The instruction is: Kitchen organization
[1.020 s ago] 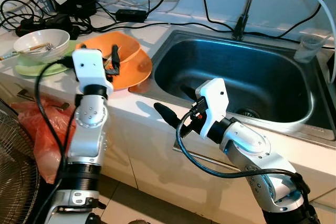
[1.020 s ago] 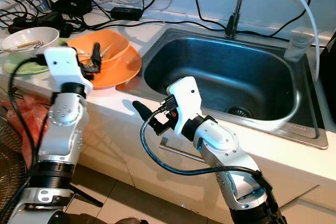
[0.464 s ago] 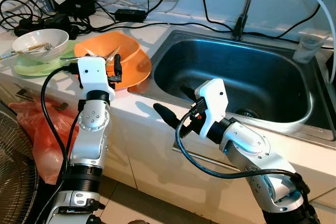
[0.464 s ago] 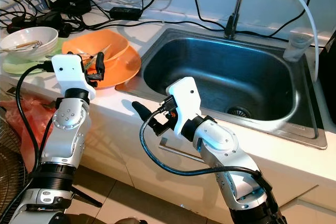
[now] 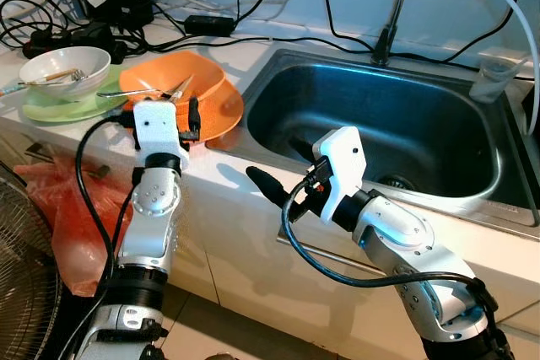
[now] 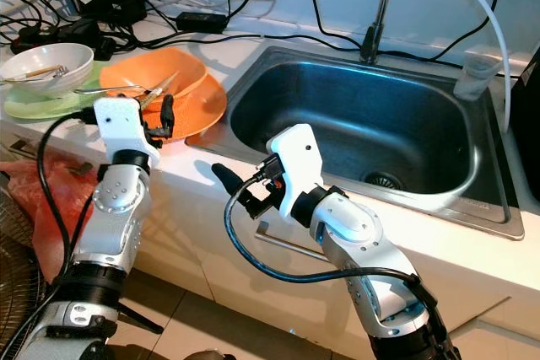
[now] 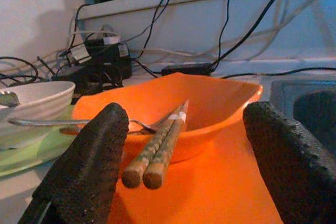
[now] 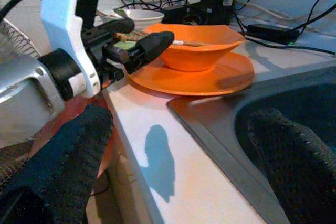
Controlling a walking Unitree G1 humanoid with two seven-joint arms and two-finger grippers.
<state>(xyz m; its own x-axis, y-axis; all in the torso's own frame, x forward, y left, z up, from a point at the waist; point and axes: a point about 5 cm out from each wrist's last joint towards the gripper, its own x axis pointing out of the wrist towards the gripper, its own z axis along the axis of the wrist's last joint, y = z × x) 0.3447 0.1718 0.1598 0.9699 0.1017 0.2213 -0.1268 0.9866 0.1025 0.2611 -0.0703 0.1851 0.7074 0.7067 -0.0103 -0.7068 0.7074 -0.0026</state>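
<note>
The left gripper [image 7: 184, 182] has its jaws released, spread before the chopsticks [image 7: 157, 150] lying in the orange bowl [image 7: 210, 103] on the orange plate [image 5: 224, 111]. The right gripper [image 8: 178, 150] is released too, near the sink [image 5: 380, 124] edge.

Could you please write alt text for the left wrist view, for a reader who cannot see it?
The open left claw faces a pair of chopsticks resting in an orange bowl on an orange plate. A white bowl on a green plate stands beside it, with black cables behind.
</note>
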